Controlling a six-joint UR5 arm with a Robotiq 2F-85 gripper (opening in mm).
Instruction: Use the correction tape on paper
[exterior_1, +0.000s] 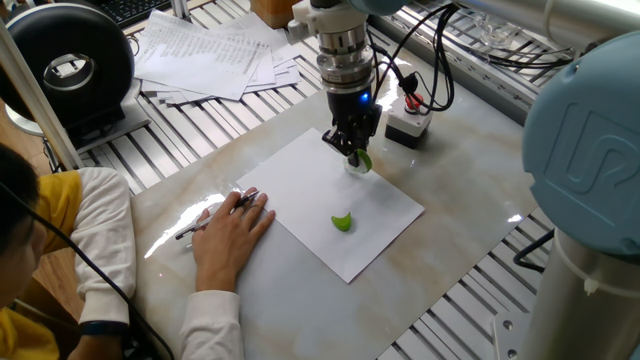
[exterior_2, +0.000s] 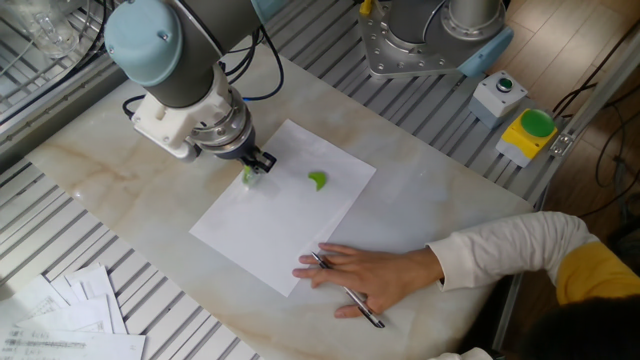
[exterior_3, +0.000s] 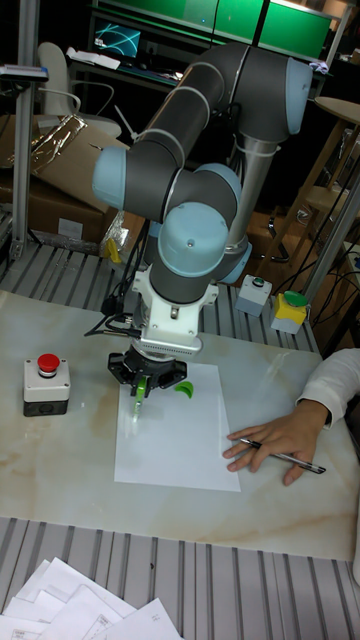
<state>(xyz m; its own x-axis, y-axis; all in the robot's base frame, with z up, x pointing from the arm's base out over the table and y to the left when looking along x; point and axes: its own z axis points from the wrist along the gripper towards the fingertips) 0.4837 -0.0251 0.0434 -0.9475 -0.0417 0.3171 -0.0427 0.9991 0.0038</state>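
Overall stage: application appears under way; whether any white strip lies on the sheet cannot be told, white on white.
Emergency stop box (exterior_3: 46, 385): far left in the tall fixed view; pale housing, round red button, standing on the marbled table (exterior_3: 60, 470).
Gripper (exterior_3: 139, 392): two dark fingers clamped on the correction tape, pointing down at a tilt from the grey and pale-blue arm.
Correction tape (exterior_3: 137, 398): slim green and translucent dispenser, held upright, its tip on or just above the paper near the sheet's left edge.
Paper (exterior_3: 185, 440): single blank white rectangle, flat and matte, lying on the glossy veined tabletop; its right side is steadied by the hand.
Green cap (exterior_3: 183, 390): small curved bright-green plastic piece lying loose on the paper just right of the gripper; judged to be the dispenser's cover.
Person's hand (exterior_3: 270, 441): palm down, fingertips on the paper's right edge, a thin metallic pen (exterior_3: 290, 459) between its fingers.
Done, as judged: dispenser grasped, uncapped and brought to the sheet.
Left, as judged: drawing the tip across the paper to lay a visible strip, then lifting off.
Printed sheets (exterior_3: 90, 608): fanned stack at the lower edge, on the ribbed aluminium frame, well apart from the work.
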